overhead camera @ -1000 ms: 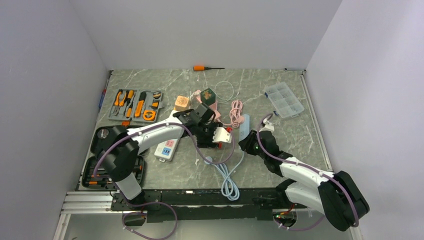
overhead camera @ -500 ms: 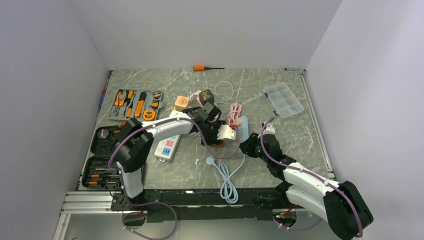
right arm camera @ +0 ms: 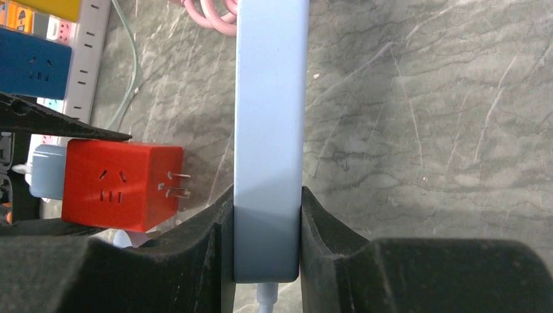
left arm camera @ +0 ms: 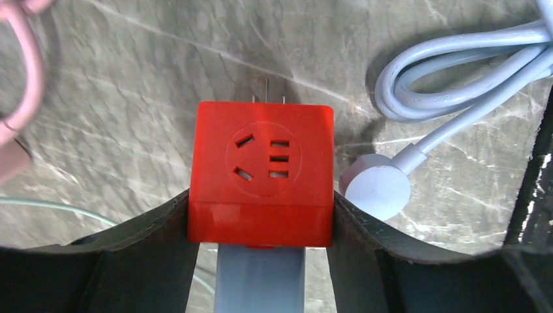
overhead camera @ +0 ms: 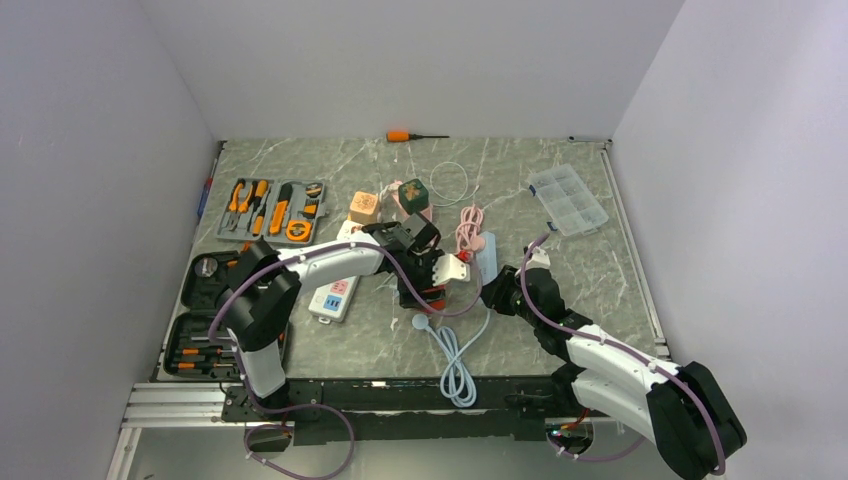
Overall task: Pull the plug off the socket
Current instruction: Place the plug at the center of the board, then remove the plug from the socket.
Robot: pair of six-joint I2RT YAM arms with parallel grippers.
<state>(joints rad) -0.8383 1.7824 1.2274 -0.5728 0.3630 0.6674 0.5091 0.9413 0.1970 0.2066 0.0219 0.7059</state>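
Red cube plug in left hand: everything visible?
The red cube plug looks like glossy plastic, with a round five-slot socket on one face and three metal prongs. The left hand clamps its sides; the prongs point at the pale blue power strip but stand clear of it. A pale blue piece abuts its rear.

Top cam sits high behind the arms (overhead camera: 320, 258), looking down over the whole desk (overhead camera: 610, 260). Both wrist cams are super close, aimed down at the desk surface. They share the red plug (left arm camera: 261, 173), seen from different sides.
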